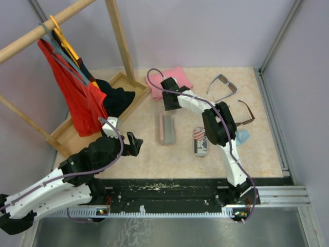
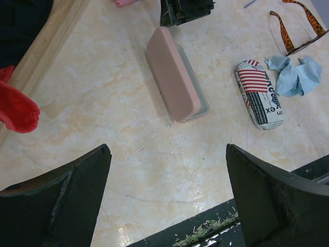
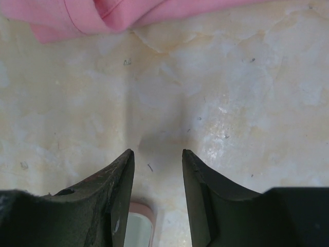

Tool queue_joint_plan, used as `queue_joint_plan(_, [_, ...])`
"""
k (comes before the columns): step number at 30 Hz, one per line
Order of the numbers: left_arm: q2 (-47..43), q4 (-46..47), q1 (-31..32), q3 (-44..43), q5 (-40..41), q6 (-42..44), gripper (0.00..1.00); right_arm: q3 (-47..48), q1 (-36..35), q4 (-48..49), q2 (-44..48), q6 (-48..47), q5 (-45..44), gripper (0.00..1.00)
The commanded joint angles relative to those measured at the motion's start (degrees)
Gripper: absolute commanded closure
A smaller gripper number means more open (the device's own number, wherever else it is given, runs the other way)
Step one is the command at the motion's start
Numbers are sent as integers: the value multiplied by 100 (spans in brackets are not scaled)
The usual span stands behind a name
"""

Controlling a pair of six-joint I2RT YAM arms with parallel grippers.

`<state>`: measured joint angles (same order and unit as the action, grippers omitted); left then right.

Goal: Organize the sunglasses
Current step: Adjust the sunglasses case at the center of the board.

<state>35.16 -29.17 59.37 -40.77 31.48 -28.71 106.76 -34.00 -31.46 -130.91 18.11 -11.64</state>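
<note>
From where I stood, the widest free stretch was the bare table (image 1: 154, 159) ahead of the left gripper (image 1: 134, 145), reaching up to the pink case (image 1: 167, 129), which lay open across the middle. A narrow lane ran between it and the flag-patterned case (image 1: 200, 141). The right arm (image 1: 218, 126) crossed above the table just beside that case, partly covering the blue cloth (image 1: 241, 136). The right gripper (image 1: 166, 105) took up most of the gap between pink case and pink cloth (image 1: 172, 78). To the left, the wooden tray (image 1: 138, 98), rack post (image 1: 119, 41) and red garment (image 1: 67, 92) shut the way. The grey-blue sunglasses (image 1: 222, 86) and brown sunglasses (image 1: 245, 114) lay near the right wall, bare table between them.
</note>
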Motion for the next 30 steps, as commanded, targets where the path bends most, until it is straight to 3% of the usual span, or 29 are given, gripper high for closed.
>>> queue_joint_plan(1, [-150, -37, 13, 59, 102, -93, 2, 302, -74, -229, -12, -235, 175, 57])
queue_joint_plan(18, [-512, -275, 13, 175, 225, -150, 2, -861, -195, -422, 624, -350, 214, 57])
queue_joint_plan(30, [-520, -260, 13, 245, 235, -277, 1, -2899, -253, 291, 1984, 155, 400, 57])
